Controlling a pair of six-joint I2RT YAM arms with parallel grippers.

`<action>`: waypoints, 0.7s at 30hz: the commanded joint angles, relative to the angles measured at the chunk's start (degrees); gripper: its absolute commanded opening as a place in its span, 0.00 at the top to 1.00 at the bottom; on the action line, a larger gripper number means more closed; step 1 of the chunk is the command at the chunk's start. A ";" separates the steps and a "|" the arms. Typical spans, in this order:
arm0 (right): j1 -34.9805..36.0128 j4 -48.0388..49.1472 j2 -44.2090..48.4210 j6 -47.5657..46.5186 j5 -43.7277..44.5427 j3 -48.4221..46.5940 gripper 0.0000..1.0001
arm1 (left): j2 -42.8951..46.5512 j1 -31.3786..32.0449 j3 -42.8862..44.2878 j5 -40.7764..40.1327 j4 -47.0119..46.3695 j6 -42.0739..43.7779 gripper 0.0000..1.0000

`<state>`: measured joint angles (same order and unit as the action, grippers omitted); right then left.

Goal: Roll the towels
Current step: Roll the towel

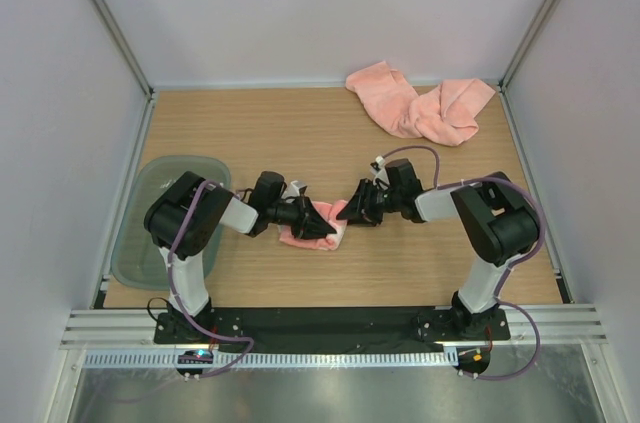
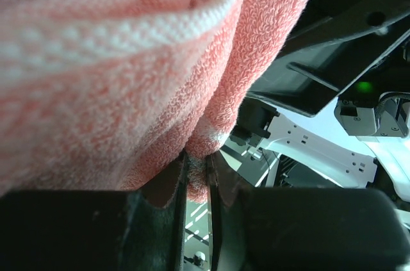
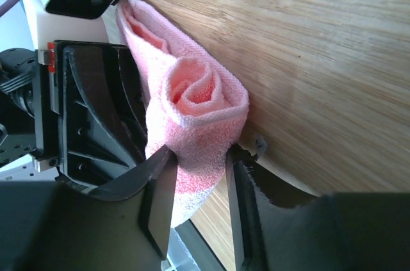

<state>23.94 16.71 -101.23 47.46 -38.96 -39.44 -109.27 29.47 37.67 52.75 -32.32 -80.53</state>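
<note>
One salmon-pink towel point(image 1: 320, 238) lies rolled in the middle of the table, between the two arms. In the right wrist view the towel point(image 3: 195, 101) shows its spiral end and a paler band. My right gripper point(image 3: 198, 168) straddles that end, its fingers closing on both sides of the roll. My left gripper point(image 2: 197, 165) is shut on a fold of the towel point(image 2: 128, 59), which fills most of the left wrist view. From above, the left gripper point(image 1: 322, 226) and the right gripper point(image 1: 347, 213) meet tip to tip over the roll. Two more towels point(image 1: 420, 105) lie crumpled at the far right.
A translucent grey-green tray point(image 1: 150, 243) stands at the table's left edge beside the left arm. White walls with metal posts enclose the wooden table point(image 1: 270, 133) on three sides. The left arm's black jaw housing point(image 3: 96, 111) sits close against the roll.
</note>
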 commanded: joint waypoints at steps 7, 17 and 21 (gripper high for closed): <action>1.45 1.66 -0.99 0.18 2.66 -2.22 0.73 | -2.52 -0.56 0.47 1.48 6.47 -0.34 0.98; 1.46 -10.11 3.49 -5.18 7.05 -3.80 0.87 | 4.68 -0.30 11.19 -9.06 42.06 22.25 0.74; 2.16 -16.34 5.51 -7.82 9.69 -5.29 0.89 | 5.12 0.58 13.30 -12.05 47.07 25.42 0.68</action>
<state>25.78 6.79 -98.76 43.59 -33.82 -42.63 -105.65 29.63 49.56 45.39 3.79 -61.23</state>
